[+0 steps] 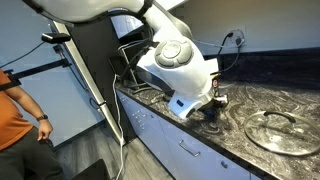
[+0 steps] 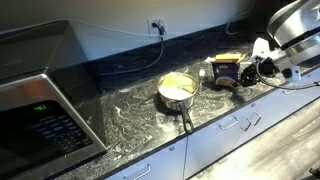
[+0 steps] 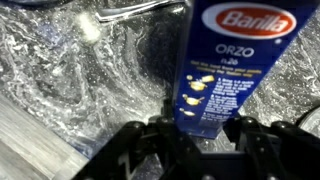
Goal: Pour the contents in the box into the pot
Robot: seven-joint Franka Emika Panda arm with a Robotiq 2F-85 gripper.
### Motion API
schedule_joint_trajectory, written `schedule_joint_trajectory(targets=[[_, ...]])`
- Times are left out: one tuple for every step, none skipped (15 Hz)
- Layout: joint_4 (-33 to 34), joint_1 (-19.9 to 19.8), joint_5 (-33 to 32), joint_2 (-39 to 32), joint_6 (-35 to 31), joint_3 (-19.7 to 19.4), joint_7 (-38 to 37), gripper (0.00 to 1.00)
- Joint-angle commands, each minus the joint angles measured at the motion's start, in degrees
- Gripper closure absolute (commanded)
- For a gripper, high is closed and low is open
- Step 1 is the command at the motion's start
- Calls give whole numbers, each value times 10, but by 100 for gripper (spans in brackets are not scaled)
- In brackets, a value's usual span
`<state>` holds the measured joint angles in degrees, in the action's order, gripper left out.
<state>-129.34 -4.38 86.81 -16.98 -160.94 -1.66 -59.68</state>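
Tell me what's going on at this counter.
A robot arm's pincer straddles the blue Barilla orzo box, which stands upright on the dark marbled counter. Whether the pincer is clamped on it is unclear. The silver pot sits uncovered on the same counter, apart from the box. In an exterior view a glass lid lies flat on the counter. No pouring has begun.

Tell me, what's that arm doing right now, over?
Fingers flank the box, grip unclear. Box upright on the counter, not tipped. Pot open beside it, a metal utensil between.
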Motion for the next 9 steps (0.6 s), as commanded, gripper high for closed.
schedule_joint_trajectory(targets=[[2, 15, 13, -2, -16, -7, 6, 19], [1, 17, 11, -3, -17, -8, 6, 12], [1, 19, 9, -2, -19, -8, 5, 5], [0, 21, 7, -2, -21, -8, 3, 0], [-1, 22, 5, -1, -24, -8, 2, 0], [-2, 24, 2, 1, -26, -8, 0, 0], [-5, 27, -4, 2, -30, -9, -4, 0], [-10, 31, -15, 5, -41, -10, -15, 0], [-15, 30, -31, 9, -54, -5, -26, 0]])
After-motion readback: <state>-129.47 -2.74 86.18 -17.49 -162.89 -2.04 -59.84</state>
